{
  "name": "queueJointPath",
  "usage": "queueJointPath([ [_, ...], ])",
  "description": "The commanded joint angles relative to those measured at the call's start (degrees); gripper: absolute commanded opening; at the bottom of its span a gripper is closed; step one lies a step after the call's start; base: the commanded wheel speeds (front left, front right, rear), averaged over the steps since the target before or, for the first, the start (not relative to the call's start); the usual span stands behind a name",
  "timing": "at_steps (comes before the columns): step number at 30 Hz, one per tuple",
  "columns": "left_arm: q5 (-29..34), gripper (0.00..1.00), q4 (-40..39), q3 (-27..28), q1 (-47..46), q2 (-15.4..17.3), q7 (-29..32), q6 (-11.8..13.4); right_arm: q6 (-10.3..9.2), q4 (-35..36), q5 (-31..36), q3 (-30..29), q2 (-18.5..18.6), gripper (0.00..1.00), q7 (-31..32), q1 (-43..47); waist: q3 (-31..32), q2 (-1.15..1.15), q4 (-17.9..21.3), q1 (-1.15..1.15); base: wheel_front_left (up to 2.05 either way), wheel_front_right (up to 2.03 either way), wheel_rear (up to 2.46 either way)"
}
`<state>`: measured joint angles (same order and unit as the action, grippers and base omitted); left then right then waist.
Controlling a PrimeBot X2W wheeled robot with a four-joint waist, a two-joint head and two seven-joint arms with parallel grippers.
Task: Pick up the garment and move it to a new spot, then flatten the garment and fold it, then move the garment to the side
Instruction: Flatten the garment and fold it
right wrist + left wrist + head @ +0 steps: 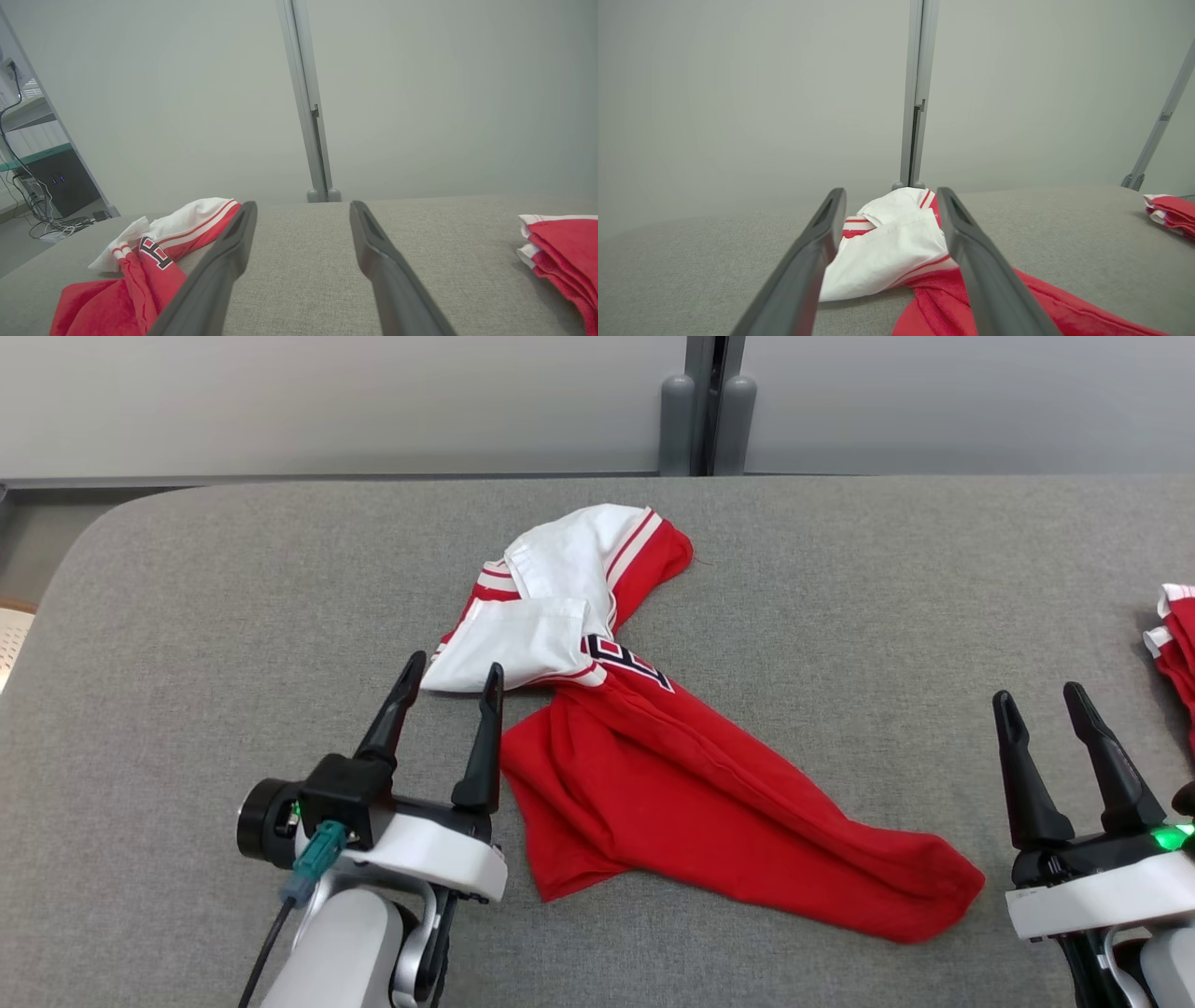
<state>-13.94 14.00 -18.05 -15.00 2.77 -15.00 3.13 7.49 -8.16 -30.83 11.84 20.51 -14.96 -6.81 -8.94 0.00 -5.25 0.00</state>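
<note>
- Two open grippers, the left gripper (455,665) and the right gripper (1038,693), sit low over the gray table (840,569). Each has its fingers spread wide and holds nothing.
- The red and white garment (653,756) lies crumpled in the middle of the table, between the two grippers.
- The left gripper is just beside the garment's white part.
- The right gripper is off to the right of the garment's red end, not touching it.
- The left wrist view looks along the fingers and has the white part close ahead between them.
- The right wrist view has bare table between its fingers, with the garment off to the left. It also shows cables (51,219) on the floor and a folded red pile (560,252) on the right.
</note>
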Motion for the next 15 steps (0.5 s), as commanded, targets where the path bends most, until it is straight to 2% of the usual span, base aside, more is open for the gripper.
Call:
queueJointPath([
  [1,0.7,1.0,1.13,0.8,-1.8,0.23,-0.25,-0.48,0.0,0.45,0.79,-0.01,-0.28,1.0,-0.29,-0.1,-1.29,0.0,0.14,0.0,0.0,0.0,0.0],
  [6,1.29,1.0,11.51,2.57,-8.62,1.58,0.61,-1.62,0.0,1.08,1.4,0.24,-0.57,1.0,-0.3,-1.35,-4.11,0.0,0.97,0.0,0.0,0.0,0.0],
  [15,3.6,1.0,29.32,-0.73,-25.18,4.61,8.42,-6.64,0.0,1.06,1.38,1.73,-0.05,1.0,-0.3,-3.73,-10.3,0.0,3.9,0.0,0.0,0.0,0.0],
])
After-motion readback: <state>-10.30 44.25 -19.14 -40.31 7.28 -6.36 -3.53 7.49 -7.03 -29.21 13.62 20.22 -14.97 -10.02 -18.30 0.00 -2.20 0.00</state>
